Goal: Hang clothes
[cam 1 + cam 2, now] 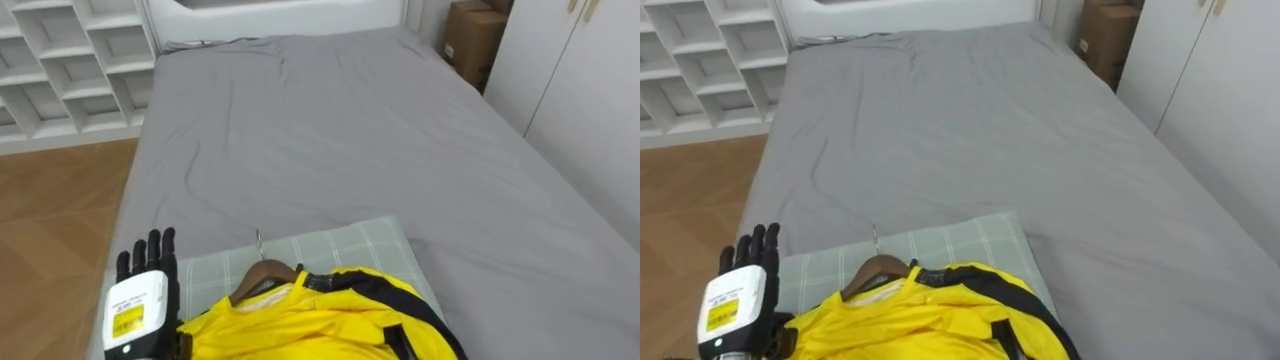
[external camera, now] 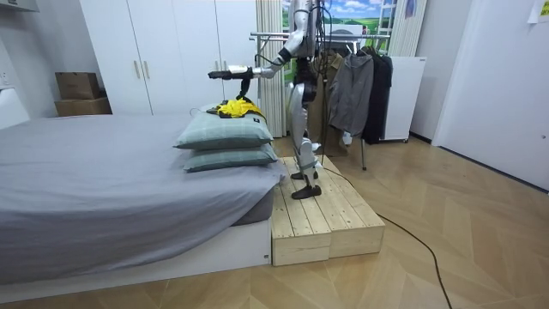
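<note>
Now, left eye view: the yellow jacket (image 1: pixel 300 320) lies on a checked pillow (image 1: pixel 345 245) at the near end of the bed (image 1: pixel 320 130), threaded on a wooden hanger (image 1: pixel 262 273). The left hand (image 1: pixel 150 285) hovers just beside it, fingers straight, holding nothing.
Direction: the hook (image 1: pixel 258 240) points away from the robot, up the bed. The jacket's long axis follows it, with the hanger bar crosswise.
Room view: the robot stands on a wooden platform (image 2: pixel 322 215) with the clothes rack (image 2: pixel 283 36) behind it. The right hand (image 2: pixel 244 87) seems to hang over the jacket, but I cannot tell its state.
Risk: grabbing cloth instead of the hanger could slide the jacket off.
</note>
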